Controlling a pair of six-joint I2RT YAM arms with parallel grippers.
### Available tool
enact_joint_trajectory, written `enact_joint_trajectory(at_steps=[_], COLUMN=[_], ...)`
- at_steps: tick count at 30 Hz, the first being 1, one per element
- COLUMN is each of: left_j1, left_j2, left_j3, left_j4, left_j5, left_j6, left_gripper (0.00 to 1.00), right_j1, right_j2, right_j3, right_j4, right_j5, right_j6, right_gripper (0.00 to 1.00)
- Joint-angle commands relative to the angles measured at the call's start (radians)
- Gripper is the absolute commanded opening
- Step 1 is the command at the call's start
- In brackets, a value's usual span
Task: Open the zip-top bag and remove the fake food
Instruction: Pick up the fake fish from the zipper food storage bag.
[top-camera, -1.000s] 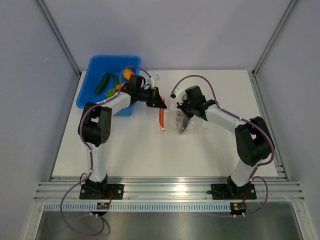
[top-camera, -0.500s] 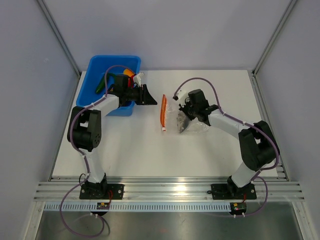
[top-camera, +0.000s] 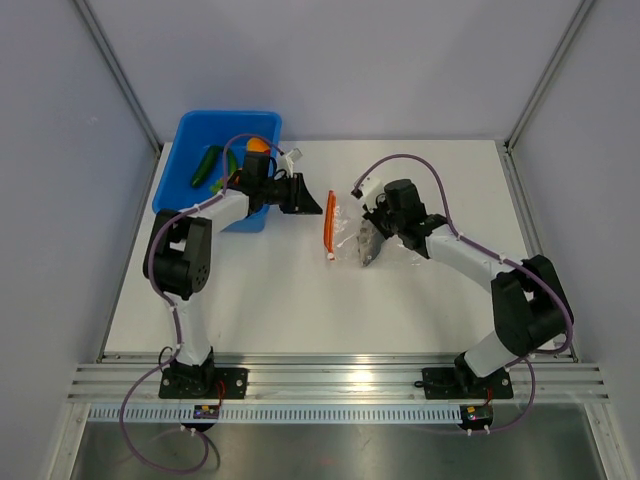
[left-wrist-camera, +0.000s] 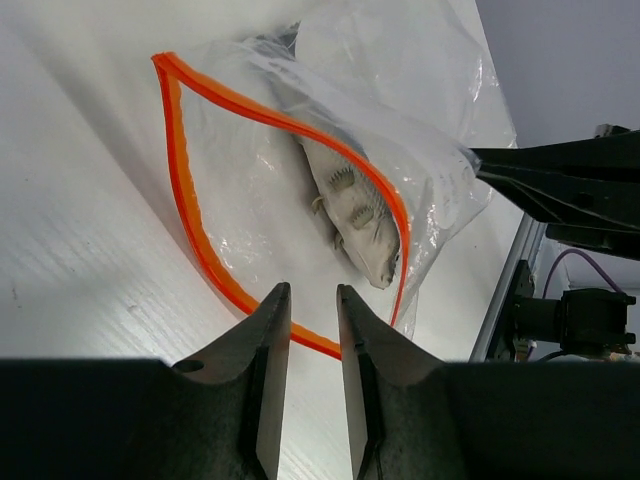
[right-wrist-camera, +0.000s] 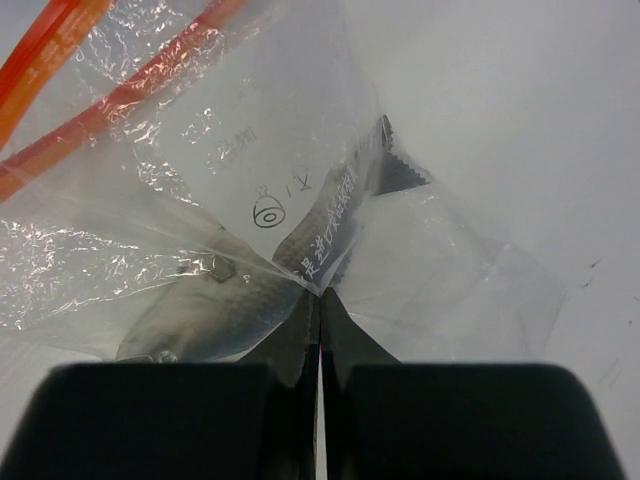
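Note:
The clear zip-top bag (top-camera: 347, 236) lies mid-table, and its orange-red zip strip (top-camera: 331, 223) gapes open in a loop in the left wrist view (left-wrist-camera: 190, 210). A grey fish (left-wrist-camera: 352, 200) lies inside the bag and also shows in the right wrist view (right-wrist-camera: 215, 320). My left gripper (top-camera: 312, 200) sits just left of the bag mouth, with its jaws a little apart and empty (left-wrist-camera: 313, 292). My right gripper (top-camera: 368, 245) is shut on the bag's plastic (right-wrist-camera: 320, 292) between the mouth and the closed end. A green cucumber (top-camera: 205, 165) and an orange piece (top-camera: 257, 145) lie in the blue tub.
The blue plastic tub (top-camera: 190, 125) stands at the table's back left corner, just behind my left arm. Grey walls enclose the table on three sides. The metal rail runs along the near edge.
My left gripper drew back from the bag mouth toward the tub, then came partway right again. The right gripper shifted slightly right and up, still holding the bag.

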Motion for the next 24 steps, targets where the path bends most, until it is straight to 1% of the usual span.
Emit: enact_joint_trajectory(at_steps=[1,4,5,7,12,14,17,19,20,21,24], left_j1=[-0.033,-0.056,-0.061,-0.076,-0.121,-0.133,-0.150,-0.158,-0.161,-0.168,-0.185], left_j2=[0.025,0.057,0.066,0.088,0.128,0.166,0.203,0.212,0.220,0.226,0.254], left_j3=[0.056,0.080,0.085,0.096,0.135,0.177,0.198,0.197,0.197,0.198,0.215], left_j4=[0.011,-0.010,-0.017,-0.018,-0.041,-0.093,-0.113,-0.110,-0.112,-0.116,-0.148], left_j5=[-0.021,-0.019,-0.018,-0.019,-0.018,-0.010,-0.007,-0.011,-0.022,-0.030,-0.048], left_j6=[-0.011,-0.019,-0.022,-0.028,-0.011,0.007,0.023,0.024,0.029,0.038,0.066], left_gripper=[0.27,0.26,0.26,0.26,0.29,0.31,0.35,0.40,0.45,0.47,0.50], right_j1=[-0.006,-0.004,-0.004,-0.001,0.011,0.014,0.023,0.028,0.030,0.036,0.048], right_j2=[-0.055,-0.063,-0.064,-0.064,-0.061,-0.061,-0.052,-0.038,-0.035,-0.028,-0.014], right_j3=[-0.003,-0.003,-0.001,0.002,0.006,0.006,0.008,0.019,0.019,0.019,0.016], right_j4=[0.046,0.045,0.045,0.043,0.043,0.046,0.054,0.049,0.048,0.051,0.069], right_j5=[0.014,0.014,-0.018,-0.023,-0.008,-0.013,0.000,0.030,0.030,0.033,0.053], right_j6=[0.006,0.010,0.016,0.021,0.044,0.058,0.082,0.099,0.105,0.112,0.135], right_gripper=[0.00,0.00,0.00,0.00,0.00,0.00,0.00,0.00,0.00,0.00,0.00])
